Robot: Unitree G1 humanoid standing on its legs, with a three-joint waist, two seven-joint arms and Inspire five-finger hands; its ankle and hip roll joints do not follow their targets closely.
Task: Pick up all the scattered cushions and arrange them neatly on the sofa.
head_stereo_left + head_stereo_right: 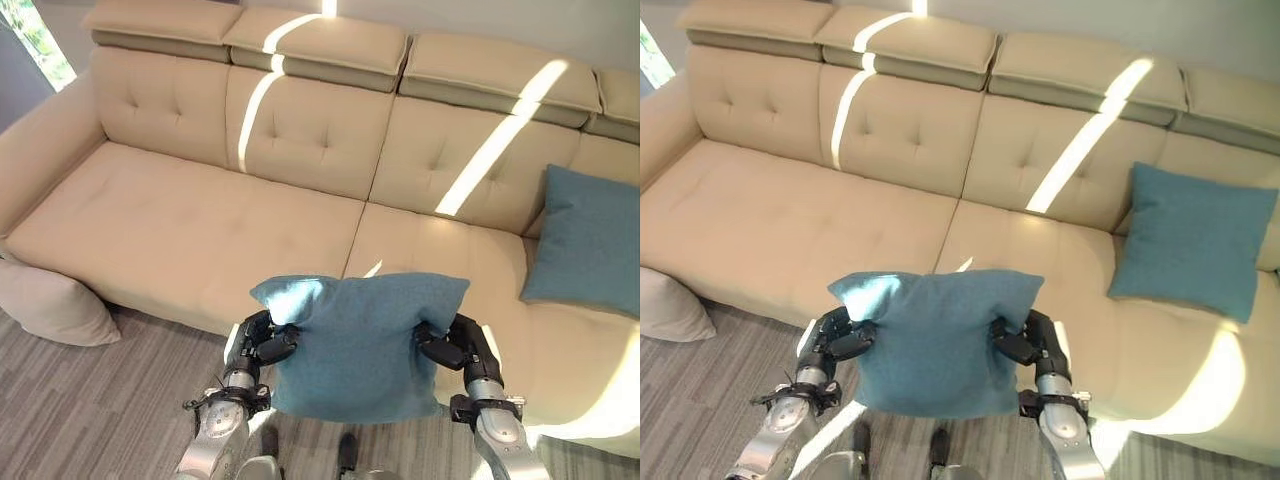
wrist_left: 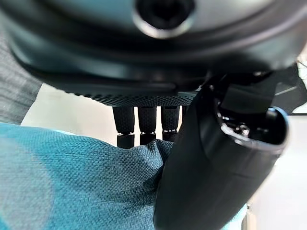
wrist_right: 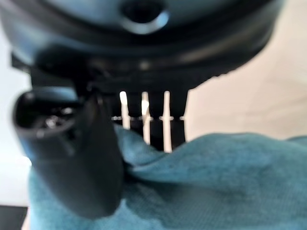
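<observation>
I hold a teal cushion (image 1: 360, 345) up in front of the beige sofa (image 1: 180, 230), just short of the seat's front edge. My left hand (image 1: 268, 343) pinches the cushion's left edge, thumb (image 2: 211, 167) in front and fingers (image 2: 144, 125) behind the cloth (image 2: 76, 182). My right hand (image 1: 452, 347) grips the right edge the same way, its thumb (image 3: 76, 158) pressed into the teal fabric (image 3: 220, 182). A second teal cushion (image 1: 585, 240) leans upright against the sofa's backrest at the right end. A beige cushion (image 1: 55, 305) lies on the floor at the sofa's left end.
The sofa's left and middle seats (image 1: 200, 240) are bare, the backrests behind them crossed by strips of sunlight. Grey striped floor (image 1: 90, 410) runs along the sofa's front. The left armrest (image 1: 40, 160) rises at the far left.
</observation>
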